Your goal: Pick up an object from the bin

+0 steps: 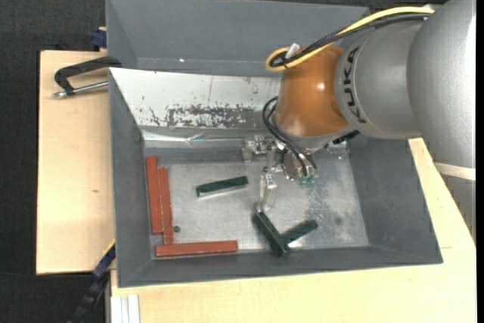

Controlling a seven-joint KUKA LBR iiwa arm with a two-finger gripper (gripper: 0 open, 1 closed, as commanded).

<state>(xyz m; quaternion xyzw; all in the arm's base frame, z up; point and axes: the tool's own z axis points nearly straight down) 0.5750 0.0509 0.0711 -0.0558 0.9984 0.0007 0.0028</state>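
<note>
Closest to us, along the near wall of the grey metal bin (227, 26), lies a long red-brown flat bar (197, 247). Two more red-brown flat bars (157, 197) lie side by side against the left wall. Just right of the long bar's end, two dark green rectangular bars meet in a V. The left dark green bar (268, 233) slants away from us and leftwards, and the right dark green bar (302, 230) angles off to the right. Their near ends touch or overlap. A third dark green bar (222, 186) lies alone mid-floor.

The end effector (266, 193), below the arm's orange wrist cover (306, 98), hangs just above the far end of the left dark green bar. We cannot tell whether it is wide or narrow.

We judge that bar to be stiff and light, probably plastic or painted wood, with smooth faces that may slip. We would take it across its narrow width near its free far end, since a grip at the junction might drag both bars.
</note>
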